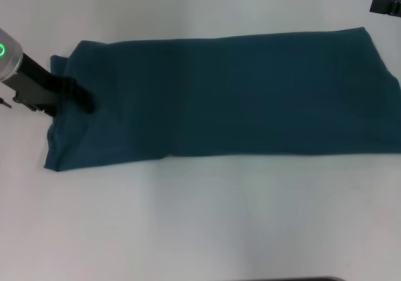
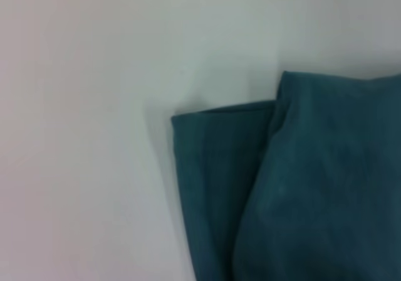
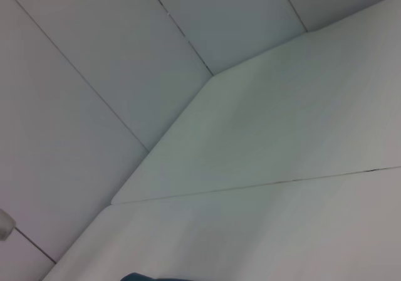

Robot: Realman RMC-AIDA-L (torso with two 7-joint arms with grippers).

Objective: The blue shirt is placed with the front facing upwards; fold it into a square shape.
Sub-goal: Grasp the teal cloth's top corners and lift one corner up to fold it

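Surface: a plain white surface point(image 1: 200, 224) fills the head view, pale and matte, with pale panelled walls point(image 3: 94, 105) behind it in the right wrist view.

Shirt: the blue shirt point(image 1: 238, 96) lies flat across the middle of the surface as a long folded band, running from about nine o'clock to three o'clock and reaching the view's edge at three. No lettering shows; only plain dark teal cloth faces up.

Shirt, nine o'clock end: a narrower lower layer sticks out beyond the top layer here, making a stepped corner point(image 2: 219, 168) with the upper fold lying over it. The left wrist view shows that step close up, both layers flat on the surface.

Shirt, three o'clock end: the far corner is squared off, the edge slanting a little toward four o'clock.

Left claw: the left claw point(image 1: 80, 96) comes in from nine o'clock, low over the surface, its black tips reaching onto the shirt's end just past the stepped corner. The tips are spread, not pinching cloth.

Right claw: only a dark scrap of the right claw point(image 1: 386, 5) shows at about two o'clock, off the shirt and well apart from it; its state I cannot tell.
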